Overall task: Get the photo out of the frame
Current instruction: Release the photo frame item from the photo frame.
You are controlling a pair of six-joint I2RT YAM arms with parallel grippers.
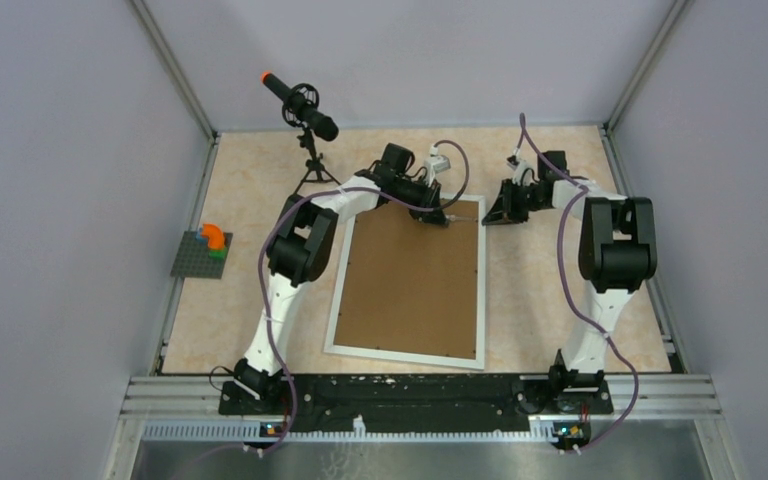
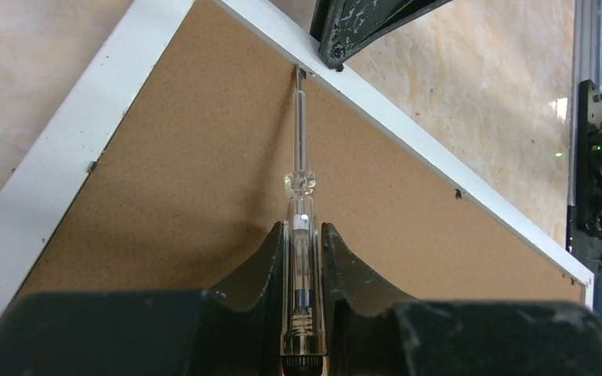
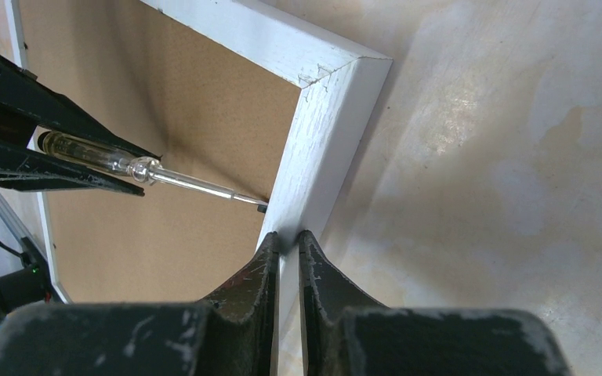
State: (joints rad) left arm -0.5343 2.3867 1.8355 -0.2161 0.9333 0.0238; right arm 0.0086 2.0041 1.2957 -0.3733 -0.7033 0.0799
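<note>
Closest to the lens, the two arm bases sit on a metal rail along the near edge of the bench. At the bench's left edge lies a grey plate of toy bricks, and a microphone stands on a small tripod in the far left corner. Between the arms the frame lies face down and slightly skewed, its brown backing board uppermost. The photo itself cannot be seen and is presumably under that board, inside the frame. The left fingers pinch a clear-handled screwdriver. Its tip meets a small dark clip on the inner side of the frame's right border, near the far right corner, most likely to lever the clip aside and free the board. The right fingers are pressed almost together with nothing between them. Their tips bear on the white border just beside that clip, probably to pin the frame so the prying does not slide it. The bench top is glossy, mottled beige and looks smooth enough for the frame to slip. Plain grey walls with aluminium posts close in three sides.
</note>
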